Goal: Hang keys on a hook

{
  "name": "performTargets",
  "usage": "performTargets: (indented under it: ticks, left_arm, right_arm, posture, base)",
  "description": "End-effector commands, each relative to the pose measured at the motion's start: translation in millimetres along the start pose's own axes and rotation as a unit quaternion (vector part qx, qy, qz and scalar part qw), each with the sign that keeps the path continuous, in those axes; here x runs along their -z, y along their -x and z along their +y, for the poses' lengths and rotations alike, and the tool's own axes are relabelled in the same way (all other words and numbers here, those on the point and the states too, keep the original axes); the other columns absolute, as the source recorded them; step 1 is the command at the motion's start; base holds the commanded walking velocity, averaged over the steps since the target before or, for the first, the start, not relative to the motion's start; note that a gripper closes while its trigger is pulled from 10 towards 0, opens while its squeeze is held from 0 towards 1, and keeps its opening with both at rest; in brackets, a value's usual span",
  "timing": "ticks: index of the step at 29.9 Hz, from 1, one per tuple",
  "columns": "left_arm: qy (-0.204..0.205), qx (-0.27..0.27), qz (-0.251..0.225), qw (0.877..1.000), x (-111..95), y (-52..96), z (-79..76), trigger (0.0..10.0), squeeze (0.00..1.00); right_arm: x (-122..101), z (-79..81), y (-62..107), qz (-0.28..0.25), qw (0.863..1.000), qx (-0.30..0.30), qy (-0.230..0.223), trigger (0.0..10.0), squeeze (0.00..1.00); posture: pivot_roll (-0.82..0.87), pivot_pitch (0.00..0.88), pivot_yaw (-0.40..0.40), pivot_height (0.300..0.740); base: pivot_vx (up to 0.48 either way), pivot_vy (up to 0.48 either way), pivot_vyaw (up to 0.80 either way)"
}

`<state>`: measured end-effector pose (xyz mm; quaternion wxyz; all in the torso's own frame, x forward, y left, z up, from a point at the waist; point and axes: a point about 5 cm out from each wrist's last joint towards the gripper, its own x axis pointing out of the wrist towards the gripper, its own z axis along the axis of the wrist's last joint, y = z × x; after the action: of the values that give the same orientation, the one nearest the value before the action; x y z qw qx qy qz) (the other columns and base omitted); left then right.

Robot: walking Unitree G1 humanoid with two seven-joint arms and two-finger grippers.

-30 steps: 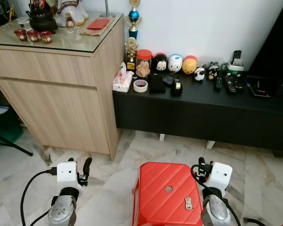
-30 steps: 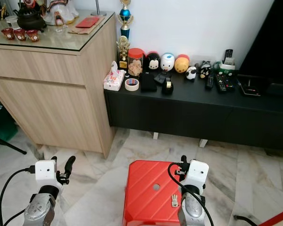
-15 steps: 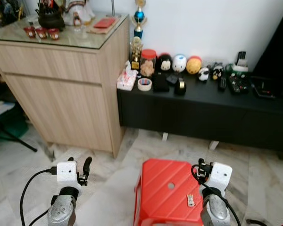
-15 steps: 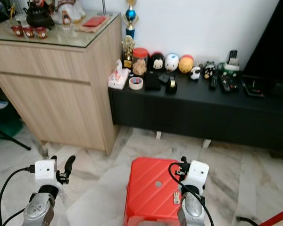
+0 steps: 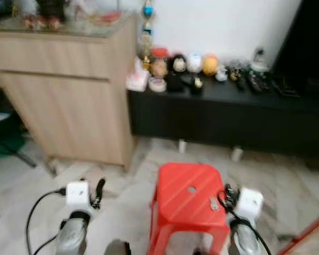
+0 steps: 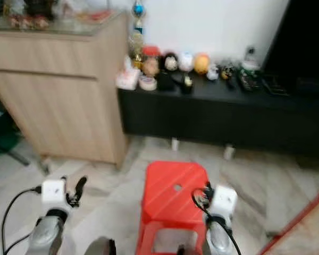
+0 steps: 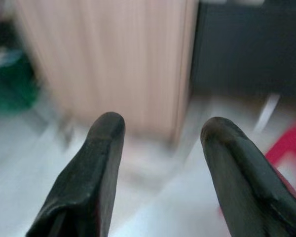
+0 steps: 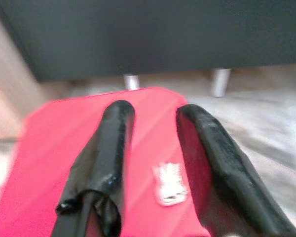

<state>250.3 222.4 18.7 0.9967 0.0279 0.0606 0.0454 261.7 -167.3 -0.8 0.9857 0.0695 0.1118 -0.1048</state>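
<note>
- Your right gripper (image 8: 153, 148) hangs over the red stool (image 5: 175, 194) with its fingers apart, holding nothing; the keys (image 8: 168, 183) lie on the stool top just beyond and between them
- Your left gripper (image 7: 160, 143) is spread open too, idle above the marble floor (image 5: 122, 196) near the wooden cabinet (image 5: 64, 90)
- Nothing is done yet, by my reading: you have the keys to pick up and a hook to find
- Keys look like a small, pale, flat bunch, blurred, near the stool's right edge
</note>
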Motion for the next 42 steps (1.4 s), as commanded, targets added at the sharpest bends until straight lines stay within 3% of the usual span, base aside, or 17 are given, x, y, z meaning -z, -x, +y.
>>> performTargets:
  ticks: [1,13,26,42]
  left_arm:
    - [-0.001,0.007,0.004,1.000,0.7,-0.9,-2.8,10.0,0.00]
    - [0.000,0.017,0.009,1.000,0.4,-2.5,-6.5,10.0,0.00]
    - [0.003,0.017,0.008,1.000,-0.4,-3.1,-7.0,10.0,0.00]
    - [0.004,0.018,0.010,1.000,0.0,-3.3,-8.0,10.0,0.00]
  right_arm:
    - [9.3,-1.0,5.1,0.021,1.000,0.001,-0.002,10.0,0.00]
    - [9.9,1.3,4.9,0.023,1.000,-0.004,-0.004,10.0,0.00]
    - [10.9,1.1,5.9,0.022,0.999,-0.008,0.021,10.0,0.00]
    - [15.0,-0.5,7.1,0.034,0.999,0.006,0.012,10.0,0.00]
  posture:
    - [0.07,0.000,-0.054,0.631]
    - [0.07,0.000,-0.052,0.631]
    - [0.07,0.001,-0.051,0.631]
    - [0.07,0.005,-0.049,0.631]
  base:
    - [0.000,0.000,0.00]
    - [0.000,0.000,0.00]
    - [0.286,0.000,0.04]
    - [0.317,0.000,0.10]
